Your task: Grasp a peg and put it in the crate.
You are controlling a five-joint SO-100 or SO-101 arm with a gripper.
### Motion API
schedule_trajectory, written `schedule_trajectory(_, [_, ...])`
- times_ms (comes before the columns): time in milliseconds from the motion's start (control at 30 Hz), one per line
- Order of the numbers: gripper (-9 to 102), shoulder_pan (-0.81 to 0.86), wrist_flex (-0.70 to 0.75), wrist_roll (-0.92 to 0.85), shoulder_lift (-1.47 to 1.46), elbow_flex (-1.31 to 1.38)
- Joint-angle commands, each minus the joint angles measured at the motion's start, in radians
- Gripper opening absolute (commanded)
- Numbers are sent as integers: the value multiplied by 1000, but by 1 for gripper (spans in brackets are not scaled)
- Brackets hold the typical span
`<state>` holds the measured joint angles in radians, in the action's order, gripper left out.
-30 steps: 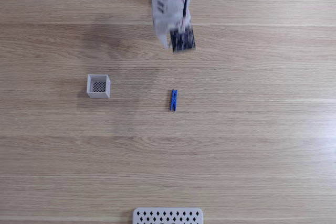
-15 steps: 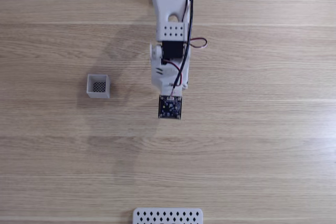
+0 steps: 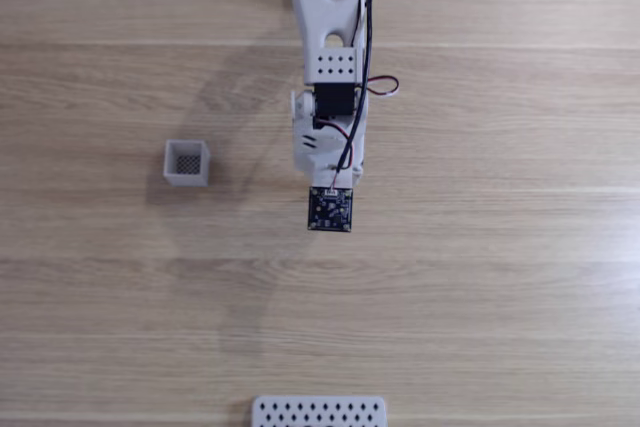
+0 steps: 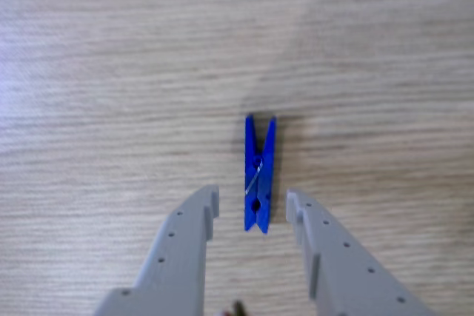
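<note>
In the other view the bright-blue peg [image 4: 259, 172] lies flat on the wooden table, its long axis pointing away from the camera. My gripper [image 4: 252, 201] is open, with one grey finger [image 4: 194, 220] left of the peg's near end and the other finger [image 4: 309, 223] right of it. Neither finger touches the peg. In the fixed view my white arm [image 3: 328, 97] reaches down from the top edge, and its wrist camera board [image 3: 330, 209] covers the peg's spot. The crate [image 3: 187, 163], a small white open box with a dark mesh bottom, stands well to the left of the arm.
A flat white panel [image 3: 318, 413] with diamond-shaped holes lies at the bottom edge of the fixed view. Bare wooden tabletop [image 3: 500, 277] surrounds the arm, the peg and the crate.
The arm has stretched down the fixed view from the top edge until its wrist hangs over the peg and hides it there. Peg and crate have not moved.
</note>
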<state>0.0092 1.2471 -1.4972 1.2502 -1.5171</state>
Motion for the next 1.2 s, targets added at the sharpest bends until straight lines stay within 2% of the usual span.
schedule_trajectory(0, [15, 5, -40, 18, 35, 91])
schedule_trajectory(600, [13, 9, -37, 20, -29, 15])
schedule_trajectory(667, [9, 9, -37, 20, -14, -25])
schedule_trajectory(767, [-3, 9, -54, 17, 37, -83])
schedule_trajectory(867, [0, 11, -74, -2, 127, -112])
schedule_trajectory(1000, [-1, 49, -261, -11, 322, -186])
schedule_trajectory(1167, [-1, 198, -765, -187, 535, -433])
